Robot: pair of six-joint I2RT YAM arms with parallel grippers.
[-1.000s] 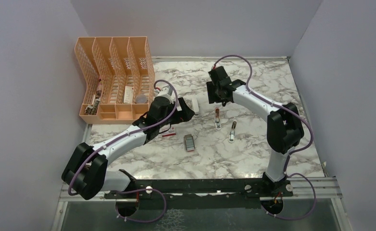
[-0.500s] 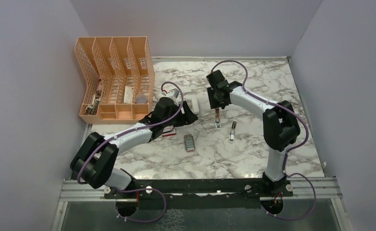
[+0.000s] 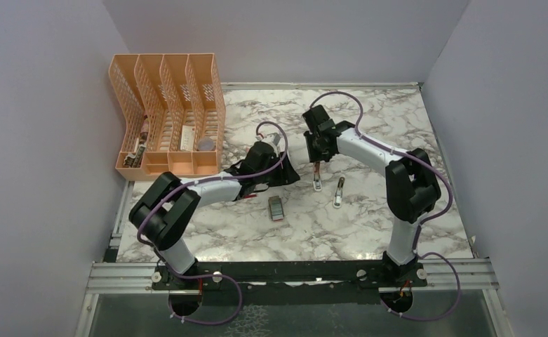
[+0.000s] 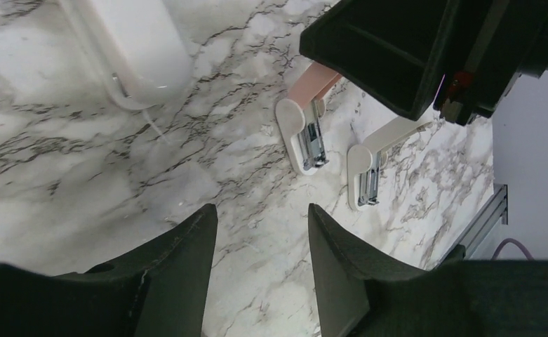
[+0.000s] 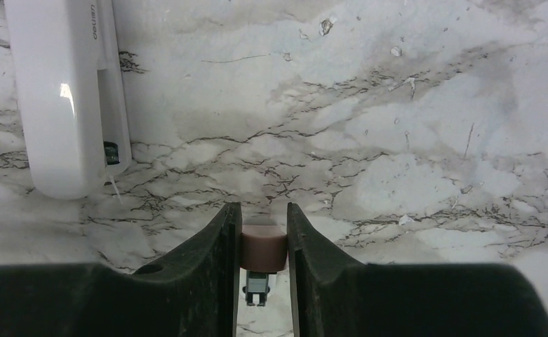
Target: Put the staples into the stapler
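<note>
The stapler [image 3: 339, 191] lies on the marble, slim and white, opened, with silver inner parts; it also shows in the left wrist view [image 4: 366, 172]. Left of it lies a similar white base [image 4: 304, 137] with a pink block [image 5: 264, 246] as its upper end. My right gripper [image 5: 262, 210] is shut on that pink block, and in the top view it [image 3: 317, 156] sits over it. The staples [image 3: 276, 208], a grey block in a small tray, lie nearer the front. My left gripper [image 4: 260, 210] is open and empty above bare marble, left of both white pieces.
A larger white bar-shaped object [image 5: 67, 98] lies just left of my right gripper and shows in the left wrist view [image 4: 134, 49]. An orange file rack [image 3: 169, 116] stands at the back left. Walls enclose the table [image 3: 369, 225] on three sides.
My left arm has stretched to the right, bringing its gripper toward the table's middle. My right gripper has moved slightly nearer and down onto the pink block.
</note>
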